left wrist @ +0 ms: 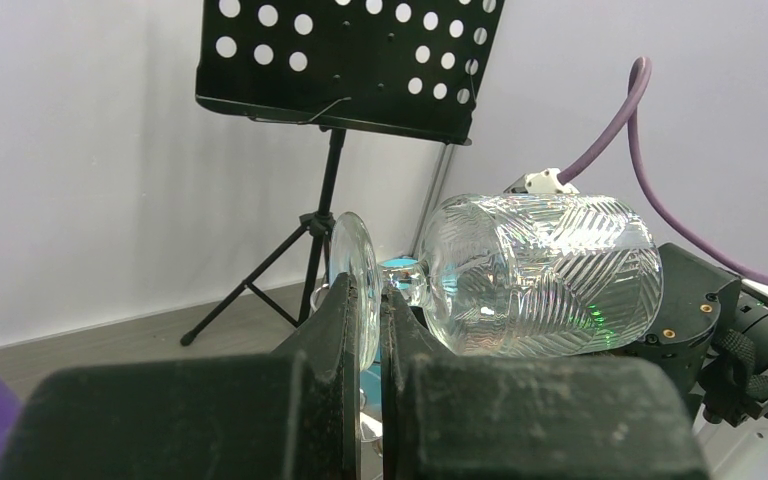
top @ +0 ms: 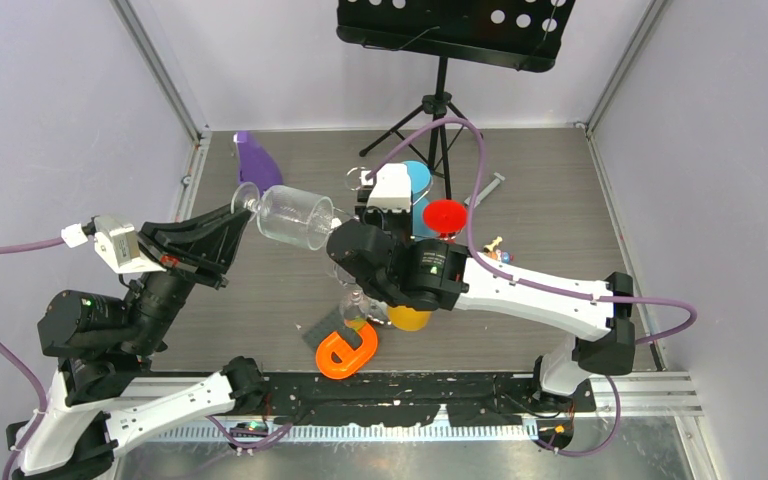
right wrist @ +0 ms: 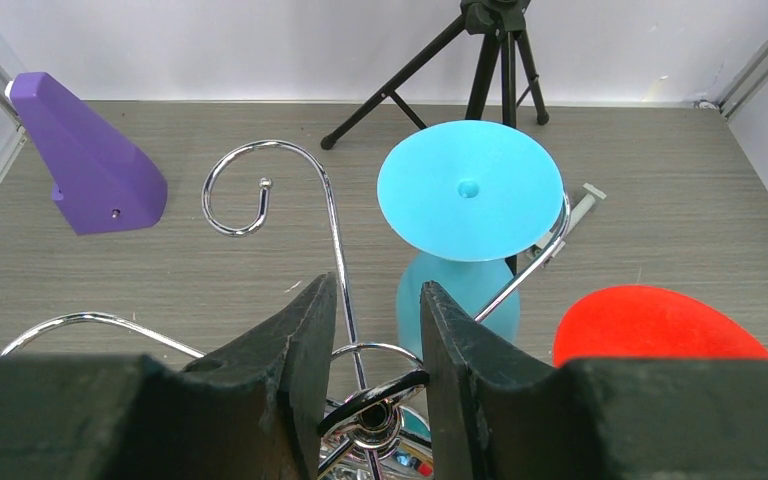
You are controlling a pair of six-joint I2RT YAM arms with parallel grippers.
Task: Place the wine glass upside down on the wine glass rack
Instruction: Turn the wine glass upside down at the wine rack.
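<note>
The left tool [left wrist: 368, 300] was seen closed on the round foot of the wine glass [left wrist: 545, 275], the foot's edge being pinched between the two fingers. The glass was held in the air, well above the surface [right wrist: 660, 200], lying on its side with the bowl's mouth turned toward the right arm. It was not on the wine glass rack [right wrist: 372, 418], which stood just beside it, largely hidden under the right arm in the top view.

The right tool [right wrist: 375, 290] was set with its jaws partly apart, one on either side of the ring at the top of the rack's post. Whether they pressed on it could not be told. A blue glass [right wrist: 470, 190] was hung upside down on the rack, with a red glass [right wrist: 660, 325] beside it.
</note>
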